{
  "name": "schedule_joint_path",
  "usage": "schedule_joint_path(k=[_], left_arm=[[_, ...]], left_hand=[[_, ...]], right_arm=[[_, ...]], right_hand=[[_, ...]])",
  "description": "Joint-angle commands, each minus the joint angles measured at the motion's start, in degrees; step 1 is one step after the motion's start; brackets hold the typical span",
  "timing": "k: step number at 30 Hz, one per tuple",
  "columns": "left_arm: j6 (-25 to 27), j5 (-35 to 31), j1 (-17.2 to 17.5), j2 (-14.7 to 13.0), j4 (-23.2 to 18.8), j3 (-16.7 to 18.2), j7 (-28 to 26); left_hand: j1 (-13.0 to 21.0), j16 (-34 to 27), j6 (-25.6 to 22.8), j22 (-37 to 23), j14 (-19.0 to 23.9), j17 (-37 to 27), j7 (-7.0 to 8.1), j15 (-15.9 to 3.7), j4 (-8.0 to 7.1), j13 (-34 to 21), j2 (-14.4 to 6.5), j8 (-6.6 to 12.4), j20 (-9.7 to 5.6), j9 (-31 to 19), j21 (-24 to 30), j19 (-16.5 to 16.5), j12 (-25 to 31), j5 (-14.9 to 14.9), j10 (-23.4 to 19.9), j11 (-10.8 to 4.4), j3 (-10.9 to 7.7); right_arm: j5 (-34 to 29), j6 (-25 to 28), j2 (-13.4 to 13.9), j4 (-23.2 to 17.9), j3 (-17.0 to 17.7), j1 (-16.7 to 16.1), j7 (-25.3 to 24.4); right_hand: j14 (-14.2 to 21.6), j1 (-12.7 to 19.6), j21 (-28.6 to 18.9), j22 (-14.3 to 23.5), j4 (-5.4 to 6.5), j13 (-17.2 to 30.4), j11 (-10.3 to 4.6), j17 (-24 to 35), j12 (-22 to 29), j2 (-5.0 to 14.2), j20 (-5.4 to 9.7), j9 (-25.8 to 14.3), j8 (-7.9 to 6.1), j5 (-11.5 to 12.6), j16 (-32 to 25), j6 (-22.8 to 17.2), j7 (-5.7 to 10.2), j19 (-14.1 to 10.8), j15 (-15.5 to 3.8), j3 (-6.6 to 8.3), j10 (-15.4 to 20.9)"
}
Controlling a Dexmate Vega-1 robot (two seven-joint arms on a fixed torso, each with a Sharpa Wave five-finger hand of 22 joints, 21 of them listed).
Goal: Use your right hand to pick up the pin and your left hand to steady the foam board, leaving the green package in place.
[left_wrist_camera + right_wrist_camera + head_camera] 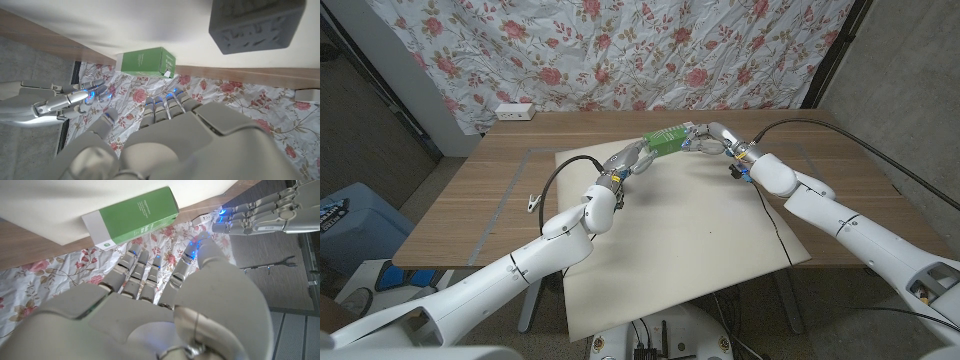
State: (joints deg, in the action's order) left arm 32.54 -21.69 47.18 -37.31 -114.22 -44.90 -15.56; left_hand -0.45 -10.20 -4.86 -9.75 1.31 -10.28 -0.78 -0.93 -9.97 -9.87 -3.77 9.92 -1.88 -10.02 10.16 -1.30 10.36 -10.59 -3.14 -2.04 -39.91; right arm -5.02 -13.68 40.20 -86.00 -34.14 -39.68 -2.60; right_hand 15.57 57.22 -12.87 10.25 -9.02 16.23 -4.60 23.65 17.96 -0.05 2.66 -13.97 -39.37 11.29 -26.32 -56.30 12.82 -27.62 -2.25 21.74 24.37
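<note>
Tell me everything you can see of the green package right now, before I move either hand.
The green package is a small rectangular box, cardboard by its look, green on its broad faces with fine white print and a white end panel. It is over the far part of the foam board. The left hand and the right hand are close on either side of it. Whether the right hand touches it cannot be told; the left hand is open at one end of it.
</note>
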Motion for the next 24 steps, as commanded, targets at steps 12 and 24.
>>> schedule_joint_path(k=[12,24], left_arm=[[1.18,-3.18,-2.62,3.7,5.87,-4.85,4.38],[0.94,-3.31,-4.8,4.09,8.61,-7.11,8.2]], left_hand=[[-0.8,0.15,4.71,-0.27,-2.83,-0.21,0.18,0.39,-1.36,-0.04,-5.03,-0.44,-2.96,-0.02,-0.14,4.43,-0.47,-0.42,3.44,0.69,2.77],[-0.91,0.3,7.49,-0.36,-5.5,-0.26,0.0,0.61,-1.56,-0.05,-5.64,-0.37,-3.1,0.02,-0.17,7.58,-0.46,-0.58,6.11,0.86,4.67]], right_arm=[[0.42,-3.97,0.0,1.8,0.74,-0.02,0.58],[0.34,-5.61,-1.27,4.22,0.24,1.16,0.84]], right_hand=[[-0.16,-0.19,0.19,0.16,-0.05,-0.08,0.06,0.11,-0.03,0.57,0.17,-0.12,0.41,0.42,-0.04,-0.67,0.23,-0.1,-5.91,-0.33,0.61],[-0.19,-0.26,0.23,0.16,-0.03,-0.12,-0.09,0.11,-0.12,0.64,0.15,0.02,0.64,0.45,-0.01,-0.61,0.22,-0.05,-5.9,-0.43,0.58]])
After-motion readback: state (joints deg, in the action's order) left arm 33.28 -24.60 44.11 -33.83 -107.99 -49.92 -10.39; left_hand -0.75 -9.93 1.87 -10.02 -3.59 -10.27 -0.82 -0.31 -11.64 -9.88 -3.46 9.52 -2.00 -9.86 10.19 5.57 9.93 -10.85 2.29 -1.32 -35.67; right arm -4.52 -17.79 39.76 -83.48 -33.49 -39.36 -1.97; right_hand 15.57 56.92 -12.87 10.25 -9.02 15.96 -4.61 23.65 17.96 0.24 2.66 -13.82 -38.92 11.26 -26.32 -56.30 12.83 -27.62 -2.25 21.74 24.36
